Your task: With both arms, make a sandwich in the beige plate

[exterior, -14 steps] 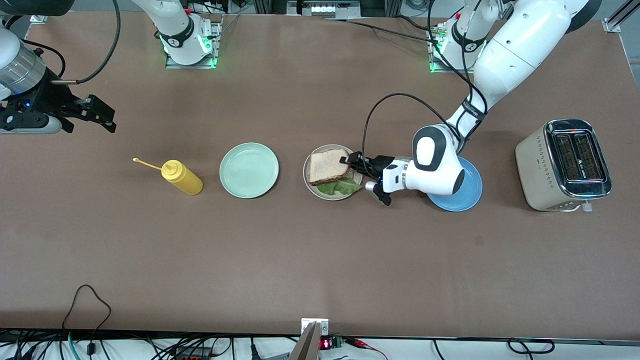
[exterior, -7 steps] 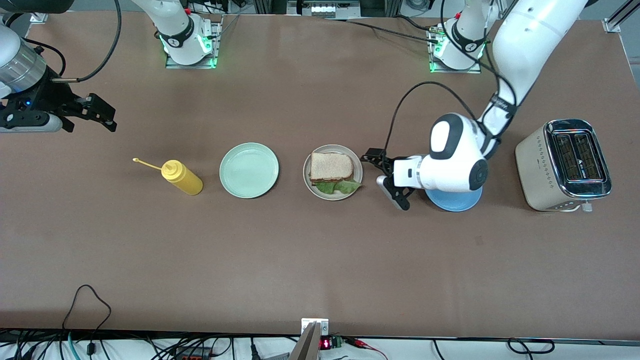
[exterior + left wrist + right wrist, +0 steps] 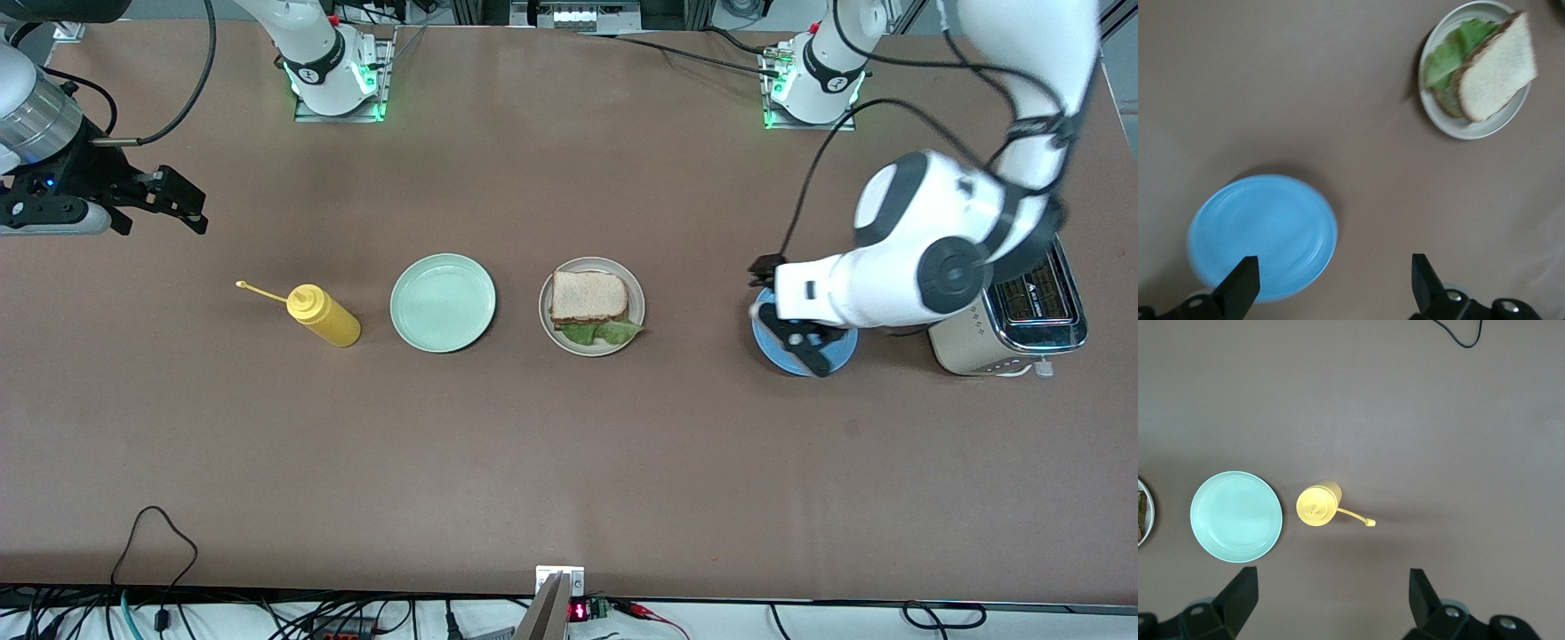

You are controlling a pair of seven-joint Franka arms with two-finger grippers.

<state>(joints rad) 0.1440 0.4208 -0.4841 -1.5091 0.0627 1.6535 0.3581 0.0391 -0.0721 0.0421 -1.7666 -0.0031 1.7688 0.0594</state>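
Front view: the left gripper (image 3: 794,311), fingers spread and empty, hangs over the round blue plate (image 3: 840,351); the bread-and-lettuce sandwich (image 3: 589,304) lies on the round beige plate (image 3: 635,324), well apart from it toward the right arm's end. The right gripper (image 3: 182,207) waits, spread, empty. Left wrist view: spread fingers (image 3: 1239,288) frame the blue plate's (image 3: 1262,235) edge. Right wrist view: a yellow squeeze bottle (image 3: 1318,505) and mint green plate (image 3: 1235,516) lie below the spread fingers (image 3: 1241,595).
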